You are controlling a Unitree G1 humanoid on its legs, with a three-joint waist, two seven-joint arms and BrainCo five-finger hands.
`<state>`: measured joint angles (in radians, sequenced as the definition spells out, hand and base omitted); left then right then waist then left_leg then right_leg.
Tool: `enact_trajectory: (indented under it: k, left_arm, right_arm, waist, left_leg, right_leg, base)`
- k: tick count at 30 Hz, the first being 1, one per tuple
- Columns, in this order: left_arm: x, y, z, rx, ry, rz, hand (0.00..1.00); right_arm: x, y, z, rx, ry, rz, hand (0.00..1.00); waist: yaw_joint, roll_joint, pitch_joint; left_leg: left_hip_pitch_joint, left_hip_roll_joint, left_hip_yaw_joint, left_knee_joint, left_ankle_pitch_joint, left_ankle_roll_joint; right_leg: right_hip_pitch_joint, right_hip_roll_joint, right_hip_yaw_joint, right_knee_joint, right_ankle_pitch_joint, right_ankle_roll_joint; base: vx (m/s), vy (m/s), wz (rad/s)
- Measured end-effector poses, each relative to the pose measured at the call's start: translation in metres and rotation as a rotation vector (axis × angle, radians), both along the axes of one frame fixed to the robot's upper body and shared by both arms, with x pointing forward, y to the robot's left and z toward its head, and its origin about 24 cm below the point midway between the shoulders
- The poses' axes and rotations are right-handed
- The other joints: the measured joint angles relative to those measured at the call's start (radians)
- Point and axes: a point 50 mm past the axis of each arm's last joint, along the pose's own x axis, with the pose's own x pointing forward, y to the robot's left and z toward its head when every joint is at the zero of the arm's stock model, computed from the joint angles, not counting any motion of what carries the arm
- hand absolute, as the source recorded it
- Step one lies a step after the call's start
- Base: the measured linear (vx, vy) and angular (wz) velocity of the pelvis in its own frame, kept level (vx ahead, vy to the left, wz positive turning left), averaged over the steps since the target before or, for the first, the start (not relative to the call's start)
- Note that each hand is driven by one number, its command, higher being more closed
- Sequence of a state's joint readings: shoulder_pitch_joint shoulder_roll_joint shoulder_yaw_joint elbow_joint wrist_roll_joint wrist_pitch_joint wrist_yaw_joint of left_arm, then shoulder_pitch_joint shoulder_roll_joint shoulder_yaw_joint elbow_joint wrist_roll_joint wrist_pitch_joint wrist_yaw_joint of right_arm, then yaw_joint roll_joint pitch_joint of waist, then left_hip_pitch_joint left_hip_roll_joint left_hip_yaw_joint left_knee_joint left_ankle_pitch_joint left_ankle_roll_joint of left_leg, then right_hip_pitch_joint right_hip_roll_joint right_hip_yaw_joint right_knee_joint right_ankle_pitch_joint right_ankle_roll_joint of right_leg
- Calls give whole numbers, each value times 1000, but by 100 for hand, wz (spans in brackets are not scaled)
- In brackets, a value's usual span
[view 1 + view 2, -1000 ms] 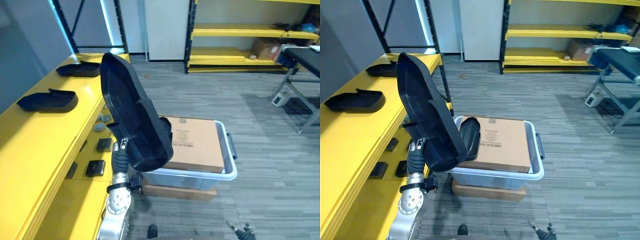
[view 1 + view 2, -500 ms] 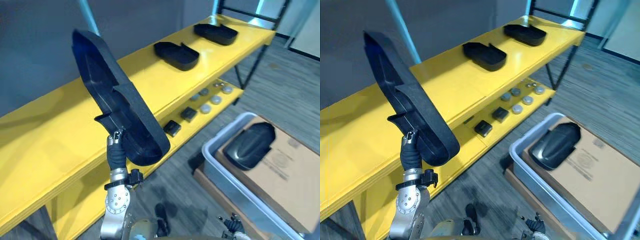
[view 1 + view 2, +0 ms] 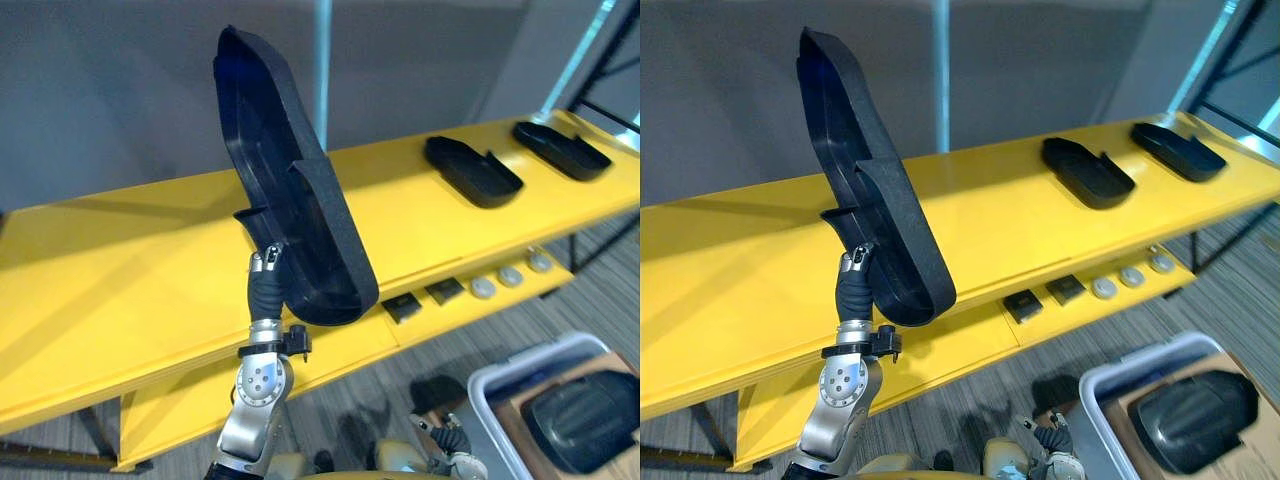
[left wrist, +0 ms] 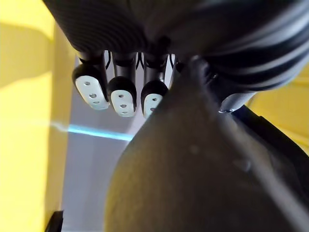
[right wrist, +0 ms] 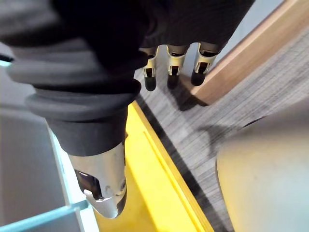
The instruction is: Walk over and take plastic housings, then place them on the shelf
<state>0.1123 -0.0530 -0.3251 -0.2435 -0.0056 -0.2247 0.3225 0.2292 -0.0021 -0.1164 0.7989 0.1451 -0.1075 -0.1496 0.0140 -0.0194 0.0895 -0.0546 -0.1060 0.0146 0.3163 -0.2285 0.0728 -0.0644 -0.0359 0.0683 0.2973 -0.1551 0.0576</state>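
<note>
My left hand (image 3: 266,272) is shut on the lower end of a large black plastic housing (image 3: 290,190) and holds it upright, hollow side toward me, in front of the yellow shelf top (image 3: 120,270). In the left wrist view its fingers (image 4: 121,93) curl against the housing (image 4: 193,183). Two more black housings (image 3: 472,172) (image 3: 562,150) lie on the shelf to the right. Another housing (image 3: 585,420) rests on a cardboard box in the grey bin (image 3: 490,385) at lower right. My right hand (image 5: 170,58) hangs low with straight fingers, holding nothing.
A lower yellow shelf (image 3: 330,350) carries small black boxes (image 3: 402,308) and round grey discs (image 3: 510,276). A grey wall and a pale blue upright post (image 3: 322,70) stand behind the shelf. Grey plank floor (image 3: 400,385) lies between the shelf and the bin.
The camera has swung round to face the shelf, so the bin now sits in the lower right corner. The housing stays upright in my left hand, now before the shelf's bare stretch.
</note>
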Motion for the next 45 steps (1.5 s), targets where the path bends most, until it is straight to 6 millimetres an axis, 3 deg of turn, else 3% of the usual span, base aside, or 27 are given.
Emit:
enact_trajectory:
  k: [3,8,13,19,22,24,31,39,40,45]
  left_arm:
    - [-2,-2,-2,8,10,-24,100]
    - [-3,-1,-9,59,44,-3,100]
    - [15,9,-27,168,137,46,100]
    - [37,29,-35,214,201,154,100]
    - [46,38,-44,232,258,190,100]
    - [54,48,-52,268,304,223,100]
    - [72,81,-71,329,457,324,100]
    - [98,107,-64,378,513,400,100]
    - [102,108,-61,387,510,404,0]
    - [108,112,-52,436,493,423,0]
  right_arm:
    - [-3,5,-1,16,6,-7,0]
    - [-6,5,-2,16,14,0,0]
    - [-11,5,-3,12,26,28,0]
    - [-11,5,-3,14,29,32,0]
    - [-11,5,-4,14,35,30,0]
    - [-12,4,-5,15,42,24,0]
    - [-6,6,-6,25,42,36,0]
    - [0,7,-6,42,32,57,0]
    - [1,6,-6,45,32,62,0]
    - [5,7,-5,48,19,67,0]
  waist:
    - [-4,-13,-19]
    - [0,-12,-56]
    - [-3,-9,-71]
    - [-31,-19,-78]
    - [-47,-26,-84]
    - [-57,-29,-83]
    - [-88,-29,-84]
    - [-110,-28,-76]
    - [-111,-28,-71]
    - [-112,-27,-49]
  left_leg:
    - [36,10,-15,-7,21,-23]
    - [71,27,-17,-51,32,-39]
    - [86,30,-20,-81,45,-27]
    - [85,31,-36,-160,90,-21]
    - [87,40,-34,-205,91,-32]
    - [101,56,0,-249,118,-60]
    - [107,82,11,-320,179,-84]
    - [103,91,11,-346,209,-70]
    - [103,91,11,-348,209,-70]
    - [103,90,12,-352,209,-69]
  right_leg:
    - [57,4,-34,-50,6,-10]
    - [89,19,-38,-83,17,-28]
    - [95,25,-38,-92,18,-29]
    - [59,29,-33,-96,29,-47]
    - [58,36,-31,-117,45,-57]
    - [58,40,-34,-142,66,-61]
    - [53,63,-34,-207,105,-64]
    - [47,75,-35,-231,125,-79]
    - [46,76,-32,-232,125,-79]
    - [42,76,-27,-232,125,-79]
  base:
    - [234,-129,28]
    - [148,-98,5]
    - [19,-56,2]
    - [-80,-40,1]
    - [-139,-66,0]
    - [-96,-81,0]
    - [-2,-44,-5]
    - [61,-18,-1]
    - [23,2,-4]
    - [3,4,-2]
